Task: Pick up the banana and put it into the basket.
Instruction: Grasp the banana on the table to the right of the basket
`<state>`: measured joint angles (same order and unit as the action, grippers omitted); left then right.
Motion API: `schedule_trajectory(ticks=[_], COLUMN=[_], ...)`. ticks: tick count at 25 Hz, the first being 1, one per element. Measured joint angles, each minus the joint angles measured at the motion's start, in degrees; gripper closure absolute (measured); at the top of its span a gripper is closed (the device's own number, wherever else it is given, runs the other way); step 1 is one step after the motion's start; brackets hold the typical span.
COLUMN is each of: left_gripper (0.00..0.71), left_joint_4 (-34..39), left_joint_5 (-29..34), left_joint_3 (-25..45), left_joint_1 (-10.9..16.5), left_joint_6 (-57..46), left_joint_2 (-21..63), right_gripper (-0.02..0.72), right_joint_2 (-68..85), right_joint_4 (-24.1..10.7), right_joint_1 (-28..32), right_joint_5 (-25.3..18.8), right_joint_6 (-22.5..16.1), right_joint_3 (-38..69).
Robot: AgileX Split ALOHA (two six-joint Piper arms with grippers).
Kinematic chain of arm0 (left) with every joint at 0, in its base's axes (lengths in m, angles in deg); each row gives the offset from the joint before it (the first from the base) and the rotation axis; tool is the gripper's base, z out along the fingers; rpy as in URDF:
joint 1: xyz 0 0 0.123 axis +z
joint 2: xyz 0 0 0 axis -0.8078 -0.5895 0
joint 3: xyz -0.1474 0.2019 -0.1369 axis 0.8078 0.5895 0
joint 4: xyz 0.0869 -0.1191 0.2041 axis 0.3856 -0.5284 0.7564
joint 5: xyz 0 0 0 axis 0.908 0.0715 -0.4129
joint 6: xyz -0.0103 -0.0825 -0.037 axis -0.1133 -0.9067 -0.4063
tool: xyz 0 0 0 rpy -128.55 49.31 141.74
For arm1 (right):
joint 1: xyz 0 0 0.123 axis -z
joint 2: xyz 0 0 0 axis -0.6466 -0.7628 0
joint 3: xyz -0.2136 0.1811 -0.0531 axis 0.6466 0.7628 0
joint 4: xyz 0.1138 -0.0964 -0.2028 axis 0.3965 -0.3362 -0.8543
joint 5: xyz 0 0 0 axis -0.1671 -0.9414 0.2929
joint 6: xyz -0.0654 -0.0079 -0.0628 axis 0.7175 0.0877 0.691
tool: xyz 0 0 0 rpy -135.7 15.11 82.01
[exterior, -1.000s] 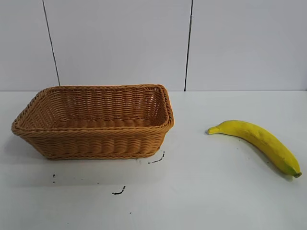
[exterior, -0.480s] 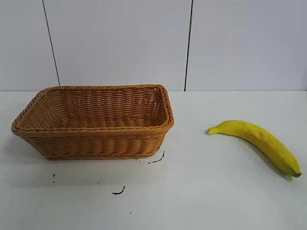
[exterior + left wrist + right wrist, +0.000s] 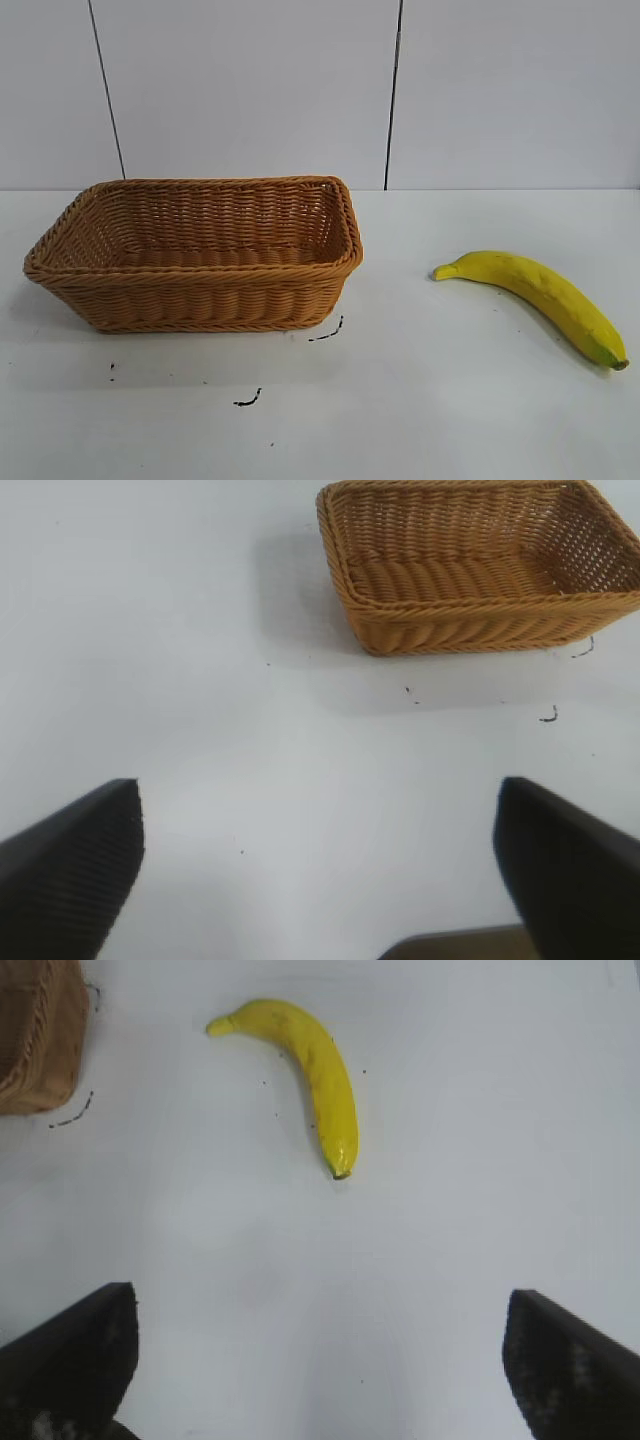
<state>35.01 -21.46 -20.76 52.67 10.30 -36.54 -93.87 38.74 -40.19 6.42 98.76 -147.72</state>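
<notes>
Standing well back from the banana (image 3: 312, 1070), the right gripper (image 3: 320, 1360) has its jaws spread wide and empty, with the fruit lying flat on the table (image 3: 430, 400) ahead of it and nearly centred between the fingers. The left gripper (image 3: 320, 870), likewise spread and empty, sits idle with the basket (image 3: 470, 615) far ahead of it and off to one side. The reach has not begun, by this reading; the next move calls for the right gripper to advance, descend over the banana's thick middle and turn its jaws to close across the fruit.
</notes>
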Motion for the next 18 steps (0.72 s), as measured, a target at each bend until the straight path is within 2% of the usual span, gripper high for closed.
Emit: schedule_trajectory(ticks=[3,10,15,18], left_gripper=[0.020,0.020,0.020,0.020], left_joint_4=[0.0,0.0,0.0,0.0], left_joint_5=[0.0,0.0,0.0,0.0], left_joint_3=[0.0,0.0,0.0,0.0], left_joint_1=[0.0,0.0,0.0,0.0], left_joint_6=[0.0,0.0,0.0,0.0], left_joint_2=[0.0,0.0,0.0,0.0], right_gripper=[0.011,0.011,0.011,0.011], right_joint_2=[-7.4,-20.5,-27.4,-31.2], right_joint_4=[2.4,2.6,-0.9,-2.2], right_joint_1=[-0.4,-2.6,-2.6,-2.6], right_joint_5=[1.9,9.7,19.0,23.0], right_joint_6=[2.8,5.4,5.4,4.7], right_joint_3=[-3.6,-4.6,-4.6,-4.6])
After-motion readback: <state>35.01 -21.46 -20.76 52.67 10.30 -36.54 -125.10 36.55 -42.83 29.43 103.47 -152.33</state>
